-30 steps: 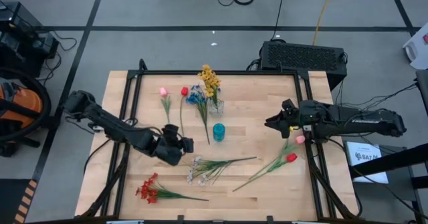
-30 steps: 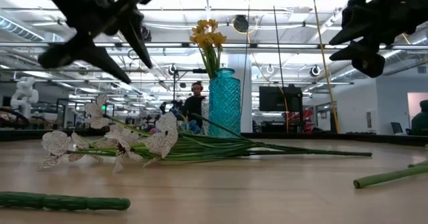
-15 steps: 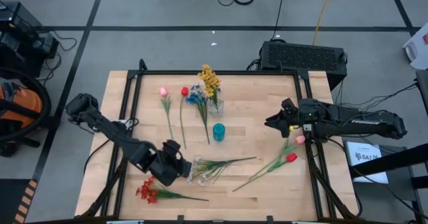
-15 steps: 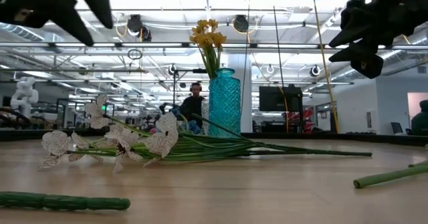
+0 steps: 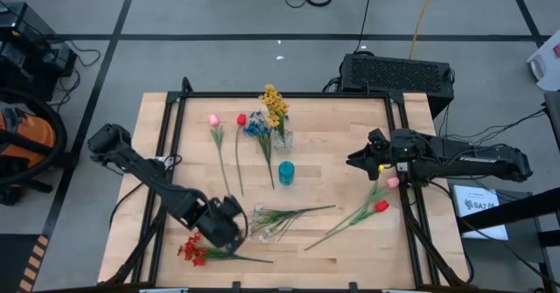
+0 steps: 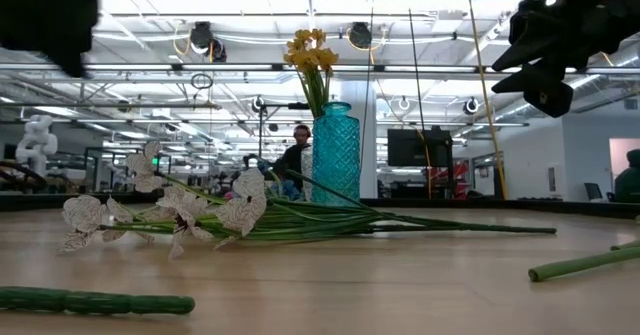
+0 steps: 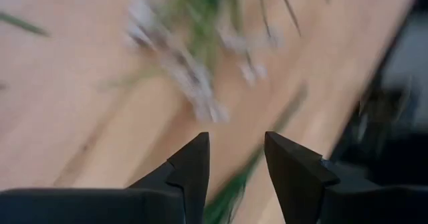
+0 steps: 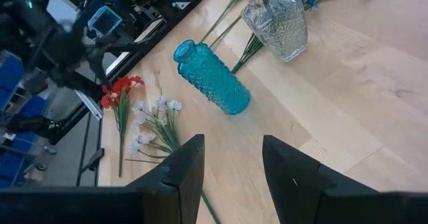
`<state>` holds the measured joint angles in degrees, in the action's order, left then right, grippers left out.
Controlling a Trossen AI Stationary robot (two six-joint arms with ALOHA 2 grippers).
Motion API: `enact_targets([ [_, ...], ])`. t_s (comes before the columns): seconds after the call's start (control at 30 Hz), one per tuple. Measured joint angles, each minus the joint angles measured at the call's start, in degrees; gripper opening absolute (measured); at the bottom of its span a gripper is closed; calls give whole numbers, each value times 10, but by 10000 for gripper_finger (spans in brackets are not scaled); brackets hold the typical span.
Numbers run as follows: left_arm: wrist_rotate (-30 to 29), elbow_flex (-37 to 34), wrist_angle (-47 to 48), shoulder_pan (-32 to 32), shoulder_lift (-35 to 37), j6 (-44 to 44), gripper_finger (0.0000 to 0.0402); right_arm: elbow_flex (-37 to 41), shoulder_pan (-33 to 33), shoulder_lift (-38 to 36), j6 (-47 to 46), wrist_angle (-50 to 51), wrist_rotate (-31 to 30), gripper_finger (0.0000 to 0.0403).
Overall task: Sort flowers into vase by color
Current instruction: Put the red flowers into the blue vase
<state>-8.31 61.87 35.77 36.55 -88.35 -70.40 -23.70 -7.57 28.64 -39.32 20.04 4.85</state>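
A white spray (image 5: 278, 217) lies on the table near the front, its blooms (image 7: 194, 83) toward the left. My left gripper (image 5: 236, 225) hovers open just left of those blooms, touching nothing; its fingers (image 7: 235, 140) point at them. A red spray (image 5: 199, 250) lies near the front left. A pink tulip (image 5: 213, 121), a red tulip (image 5: 241, 120) and a blue spray (image 5: 256, 129) lie at the far middle. Yellow flowers (image 5: 275, 105) stand in a clear vase (image 5: 282, 139). A teal vase (image 5: 286, 172) stands empty. My right gripper (image 5: 352, 162) waits open at the right, above the table.
A pink tulip (image 5: 393, 182) and a red tulip (image 5: 381, 206) lie at the right, stems pointing toward the front middle. A black frame (image 5: 289, 94) runs round the table. My right wrist view shows the teal vase (image 8: 214, 77) and the clear vase (image 8: 277, 20).
My left gripper has moved toward the table's near edge, from beside the tulip stems to just left of the white spray's blooms. The flowers and vases have stayed where they were.
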Motion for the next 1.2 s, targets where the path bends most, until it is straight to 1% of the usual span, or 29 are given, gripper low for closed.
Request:
enact_targets([
  [0.1,54,0,-19,7,-22,63,150,0,0,0,-5,0,0,143],
  [0.23,104,4,-16,14,-56,105,150,0,0,0,-7,0,0,143],
  [0.3,125,15,1,19,-73,120,150,0,0,0,-13,0,0,143],
  [0.47,133,40,61,33,-111,128,150,0,0,0,-15,0,0,143],
  [0.5,134,40,59,37,-119,129,150,0,0,0,-16,0,0,143],
  [0.67,177,41,42,57,-159,174,150,0,0,1,-19,0,-4,143],
  [0.87,182,46,48,79,-218,186,147,0,0,2,-26,-1,-4,143],
  [0.93,199,48,54,80,-226,184,132,0,0,2,-30,-1,-4,143],
  [0.97,208,48,59,79,-227,184,119,0,0,2,-31,0,-4,143],
  [1.03,228,49,78,77,-226,184,78,0,0,2,-35,-1,-4,143],
  [1.1,245,56,116,71,-218,182,28,0,0,2,-40,-4,-3,143],
  [1.13,246,61,134,67,-212,174,17,0,0,2,-42,-8,-2,143],
  [1.2,235,67,179,57,-192,154,15,0,1,2,-45,-15,0,143],
])
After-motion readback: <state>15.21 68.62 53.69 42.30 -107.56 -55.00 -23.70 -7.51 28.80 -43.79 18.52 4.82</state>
